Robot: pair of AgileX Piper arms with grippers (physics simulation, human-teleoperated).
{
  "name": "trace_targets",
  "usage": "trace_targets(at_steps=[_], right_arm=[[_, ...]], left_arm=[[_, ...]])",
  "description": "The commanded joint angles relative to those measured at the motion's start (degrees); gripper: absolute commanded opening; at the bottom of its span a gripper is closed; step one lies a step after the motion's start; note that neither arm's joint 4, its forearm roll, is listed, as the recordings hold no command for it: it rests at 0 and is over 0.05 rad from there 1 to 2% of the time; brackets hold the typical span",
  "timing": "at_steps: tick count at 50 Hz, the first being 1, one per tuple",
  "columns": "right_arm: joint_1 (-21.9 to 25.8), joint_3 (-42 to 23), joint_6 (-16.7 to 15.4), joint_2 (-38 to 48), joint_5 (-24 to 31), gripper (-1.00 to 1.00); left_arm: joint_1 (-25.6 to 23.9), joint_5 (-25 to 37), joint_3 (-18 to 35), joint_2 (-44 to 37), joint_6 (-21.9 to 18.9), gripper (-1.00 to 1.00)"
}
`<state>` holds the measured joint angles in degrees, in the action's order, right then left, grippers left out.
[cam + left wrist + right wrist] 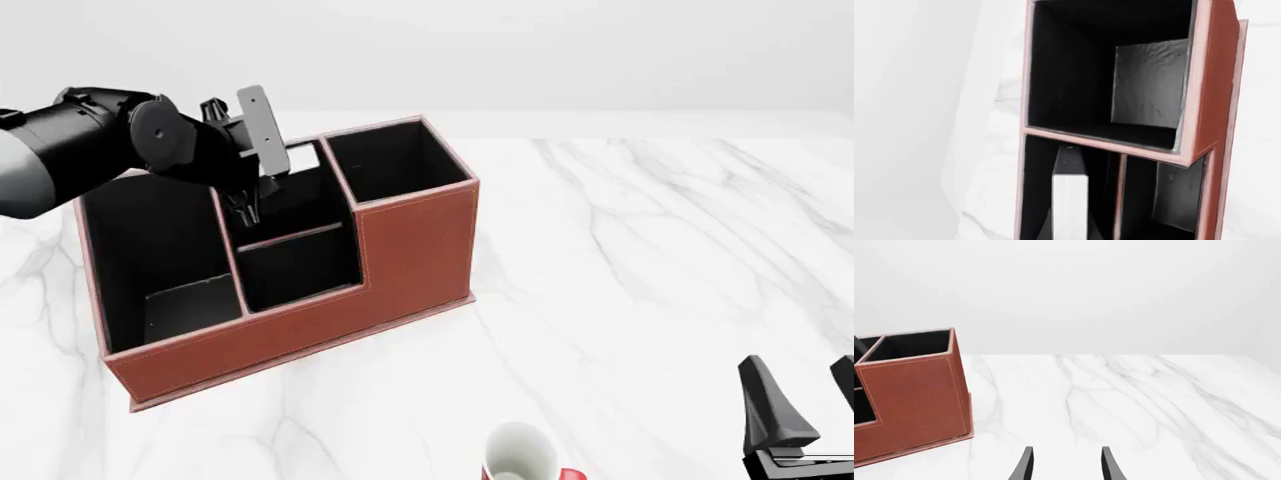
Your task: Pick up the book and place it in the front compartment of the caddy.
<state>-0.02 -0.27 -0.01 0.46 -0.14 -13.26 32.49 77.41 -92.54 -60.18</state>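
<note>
Book (1069, 200) is pinched upright in left gripper (246, 208), white page edge up, hanging in a middle compartment of caddy (387, 265), directly below the fingers. Which cell counts as front is hard to tell from here. Advice: keep book vertical, centre it btwn walls, release low. Right gripper (1064, 465) spread, holding nothing. Count: 1 book, 1 caddy w/ 4 compartments, 1 mug (523, 452), 2 grippers.

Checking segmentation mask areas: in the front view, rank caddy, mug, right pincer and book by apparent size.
1. caddy, by far the largest.
2. right pincer and mug: look alike, both cut off by the frame edge and nearest the camera, so unranked.
3. book, smallest, partly hidden.
</note>
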Motion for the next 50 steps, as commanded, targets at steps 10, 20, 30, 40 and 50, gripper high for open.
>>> trace_targets(at_steps=[10, 20, 30, 40, 50], right_arm=[[0.0, 0.04, 0.01, -0.05, 0.04, 1.0], [0.0, 0.04, 0.01, -0.05, 0.04, 1.0], [0.0, 0.04, 0.01, -0.05, 0.04, 1.0], [0.0, 0.04, 0.01, -0.05, 0.04, 1.0], [0.0, 0.04, 0.01, -0.05, 0.04, 1.0]], left_arm=[[2.78, -5.25, 0.08, -3.77, -0.99, -1.0], [4.17, -7.15, -0.23, -5.42, -1.81, 1.0], [3.86, -7.21, -0.78, -5.06, -1.79, 1.0], [3.95, -7.29, -1.09, -4.73, -1.77, 1.0], [3.9, -7.4, -1.52, -4.34, -1.79, 1.0]])
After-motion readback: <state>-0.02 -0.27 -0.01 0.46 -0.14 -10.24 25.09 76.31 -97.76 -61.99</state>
